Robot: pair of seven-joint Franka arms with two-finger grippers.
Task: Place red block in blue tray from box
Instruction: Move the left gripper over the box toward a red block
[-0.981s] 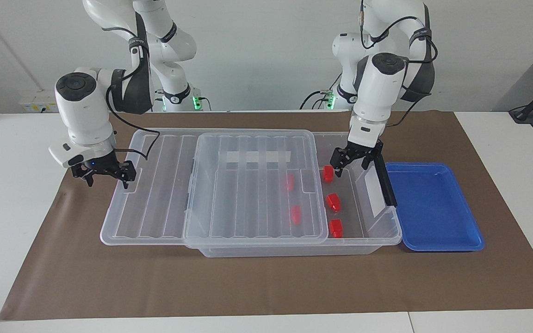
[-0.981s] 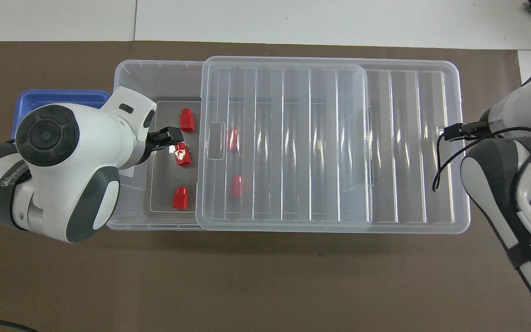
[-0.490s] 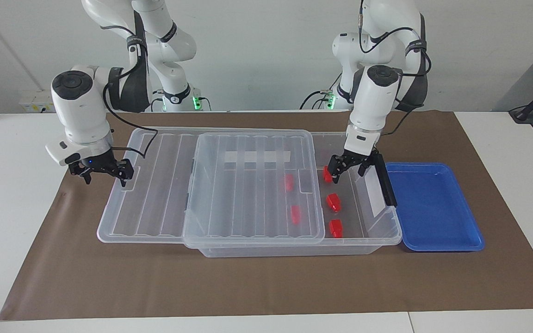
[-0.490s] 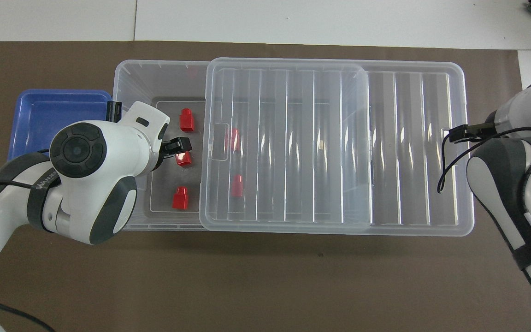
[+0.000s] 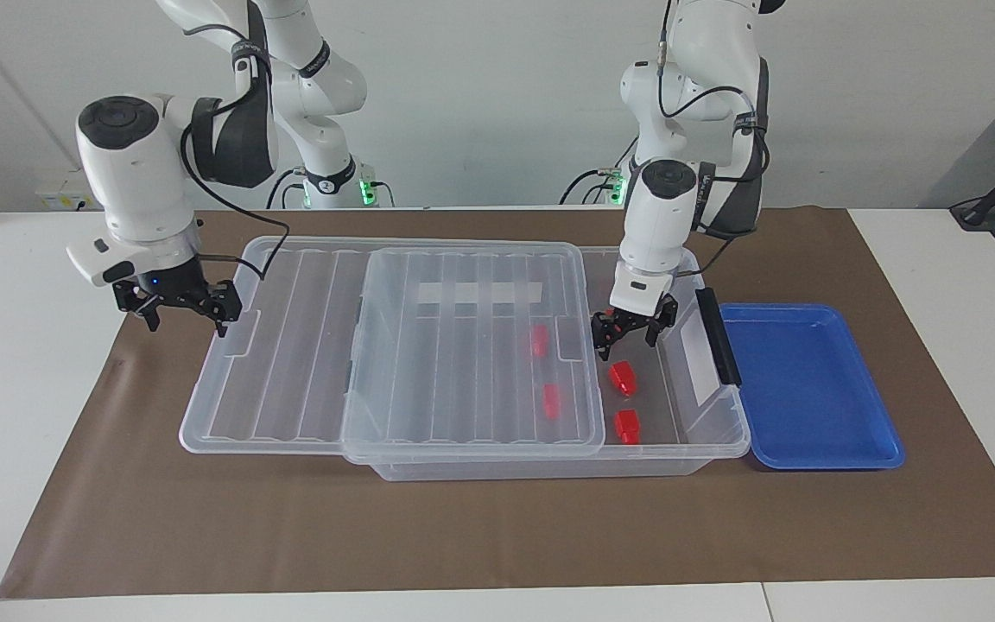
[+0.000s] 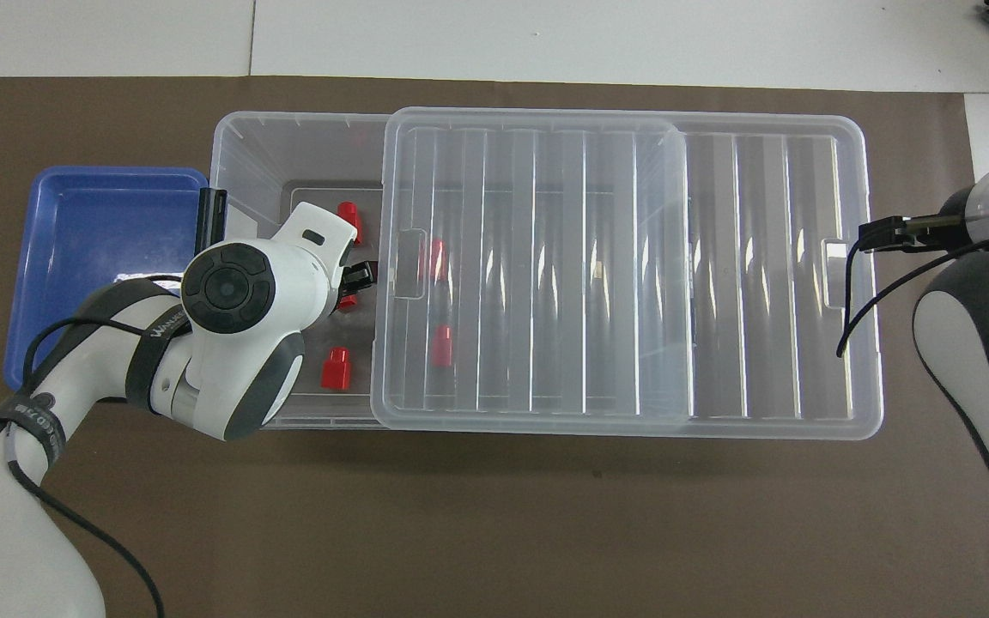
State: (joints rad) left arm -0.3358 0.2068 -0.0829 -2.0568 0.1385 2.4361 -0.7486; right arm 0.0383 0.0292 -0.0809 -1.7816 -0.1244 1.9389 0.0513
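Although a ribbed clear plastic lid [image 5: 463, 345] covers most of the large transparent plastic storage box [image 5: 679, 449], the box's end toward the left arm lies open. Three small chunky red plastic blocks sit on its floor there. The nearest red block [image 6: 337, 369] to the robots stands upright. Farther out lies the middle red block [image 5: 623, 377], tilted, and the farthest red block [image 5: 627, 426] is close to the box's wall.

The left gripper [image 5: 624, 339] hangs down inside this open end, fingers apart, over the middle red block and not touching it. Two more red blocks [image 5: 552, 400] show through the lid.

A shallow glossy blue plastic tray [image 5: 882, 436] rests on the worktop [image 5: 31, 389] just beside the box, at the left arm's end, and holds no block.

At the right arm's end, the lid overhangs the box. The right gripper [image 5: 178, 309] hovers over the lid's edge there with its fingers spread.
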